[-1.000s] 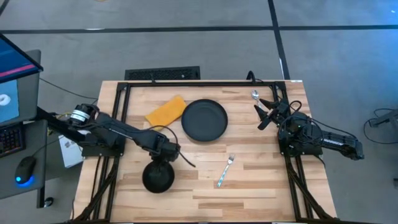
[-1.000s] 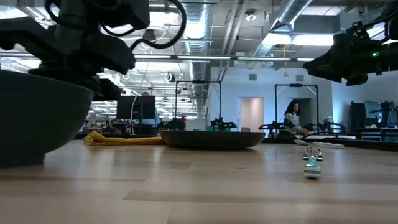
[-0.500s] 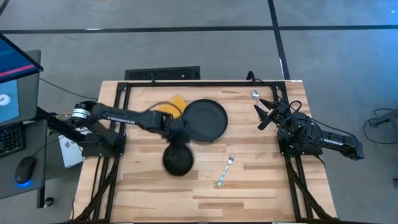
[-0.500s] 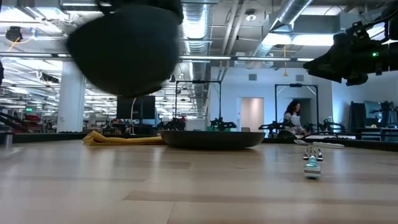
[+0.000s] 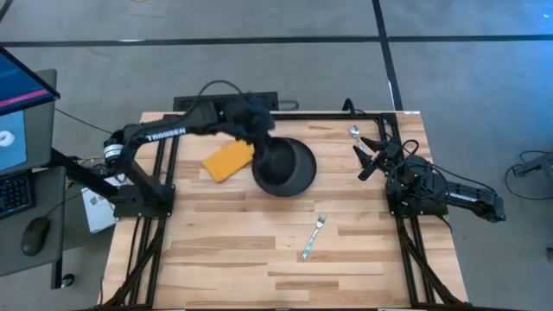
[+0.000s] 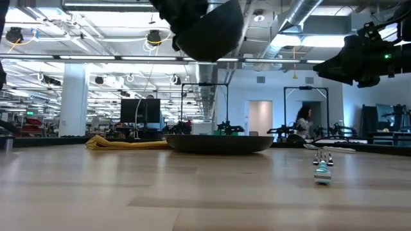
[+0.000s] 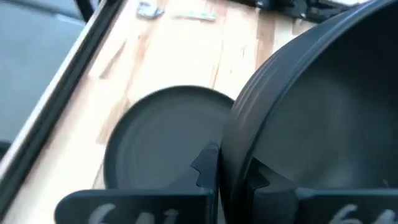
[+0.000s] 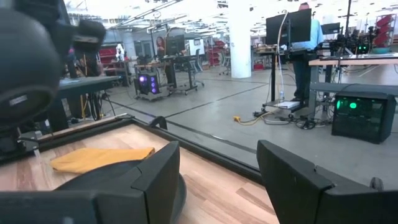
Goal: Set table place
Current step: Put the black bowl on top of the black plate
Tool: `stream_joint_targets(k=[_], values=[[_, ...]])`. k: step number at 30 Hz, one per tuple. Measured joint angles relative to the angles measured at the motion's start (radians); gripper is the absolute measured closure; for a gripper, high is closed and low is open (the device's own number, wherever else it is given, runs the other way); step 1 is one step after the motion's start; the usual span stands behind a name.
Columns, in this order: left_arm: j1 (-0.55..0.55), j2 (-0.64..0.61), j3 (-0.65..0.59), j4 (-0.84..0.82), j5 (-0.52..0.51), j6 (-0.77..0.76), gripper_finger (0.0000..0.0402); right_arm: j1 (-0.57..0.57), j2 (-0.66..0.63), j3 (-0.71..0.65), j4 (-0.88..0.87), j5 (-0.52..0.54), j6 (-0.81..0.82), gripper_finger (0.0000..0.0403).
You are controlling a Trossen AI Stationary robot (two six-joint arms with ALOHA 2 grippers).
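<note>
High view: I see the table (image 5: 363, 259) with my black plate (image 5: 298, 177) on it. My left gripper (image 5: 259, 138) pinches the bowl (image 5: 281, 164) up over the plate. My right gripper (image 5: 373, 155) waits open near the spoon (image 5: 354, 131).

This is a large open-plan robotics lab or industrial workspace. Exposed silver ducts (image 6: 302, 19) and strip lights run along the ceiling above a polished grey concrete floor (image 8: 249, 118). Standing desks carry monitors (image 8: 288, 28), a lit computer tower (image 8: 148, 85) glows beside them, and a person (image 6: 301, 122) stands far behind the wooden tabletop (image 6: 192, 192).
</note>
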Motion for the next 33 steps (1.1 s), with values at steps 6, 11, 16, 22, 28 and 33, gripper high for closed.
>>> stream_joint_targets(k=[6, 11, 16, 22, 28, 33], values=[[0.089, 0.118, 0.082, -0.018, 0.035, -0.025, 0.0401, 0.000, 0.007, 0.000, -0.001, 0.001, 0.000, 0.0163], [0.115, 0.268, 0.223, -0.099, 0.079, -0.024, 0.0401, 0.000, 0.026, 0.000, 0.000, 0.001, 0.001, 0.0163], [0.117, 0.439, 0.426, -0.339, 0.058, 0.019, 0.0401, 0.000, 0.059, 0.000, 0.000, 0.002, 0.008, 0.0163], [0.117, 0.602, 0.595, -0.465, 0.043, 0.041, 0.0401, 0.000, 0.099, 0.000, 0.000, 0.002, 0.008, 0.0163], [0.114, 0.692, 0.635, -0.526, 0.032, 0.065, 0.0401, 0.000, 0.117, 0.000, 0.000, 0.002, 0.016, 0.0163], [0.114, 0.722, 0.630, -0.560, 0.027, 0.065, 0.0401, 0.000, 0.117, 0.000, 0.000, 0.002, 0.016, 0.0163]])
